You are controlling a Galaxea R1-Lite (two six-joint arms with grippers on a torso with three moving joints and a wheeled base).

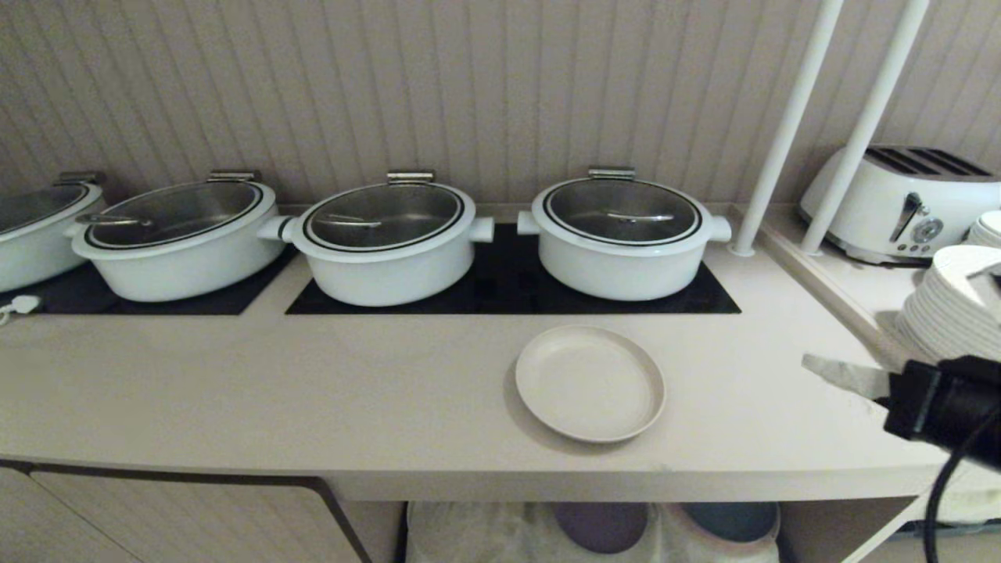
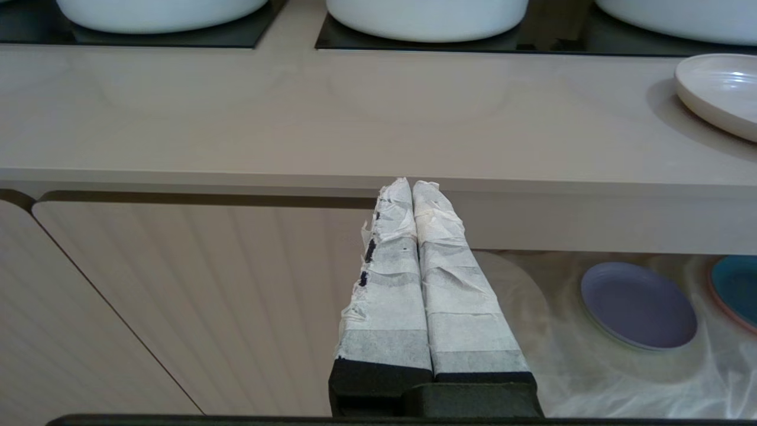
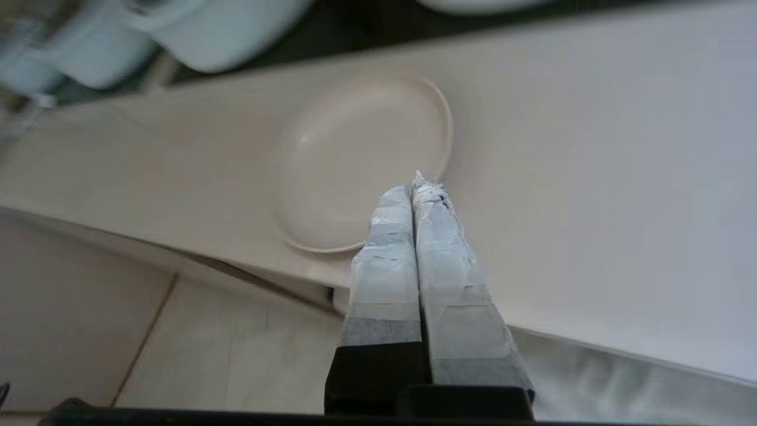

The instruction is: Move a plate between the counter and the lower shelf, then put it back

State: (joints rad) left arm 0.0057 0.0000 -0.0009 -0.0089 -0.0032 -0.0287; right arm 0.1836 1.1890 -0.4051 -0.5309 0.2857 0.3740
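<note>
The cream plate (image 1: 590,383) lies flat on the counter (image 1: 313,391), in front of the rightmost pot; it also shows as the plate (image 3: 361,160) and the plate (image 2: 718,92) in the wrist views. My right gripper (image 1: 813,365) hovers over the counter's right end, well to the plate's right, its taped fingers pressed together with nothing between them; the right gripper (image 3: 417,186) is shut. My left gripper (image 2: 411,184) is shut and empty, below the counter's front edge before a cabinet door. The lower shelf (image 1: 485,532) with white cloth opens under the counter.
Several white lidded pots (image 1: 622,231) sit on black hob panels (image 1: 508,289) behind the plate. A purple plate (image 1: 602,525) and a blue plate (image 1: 731,520) rest in the shelf. Stacked white plates (image 1: 950,313), a toaster (image 1: 899,203) and white poles (image 1: 786,129) stand on the right ledge.
</note>
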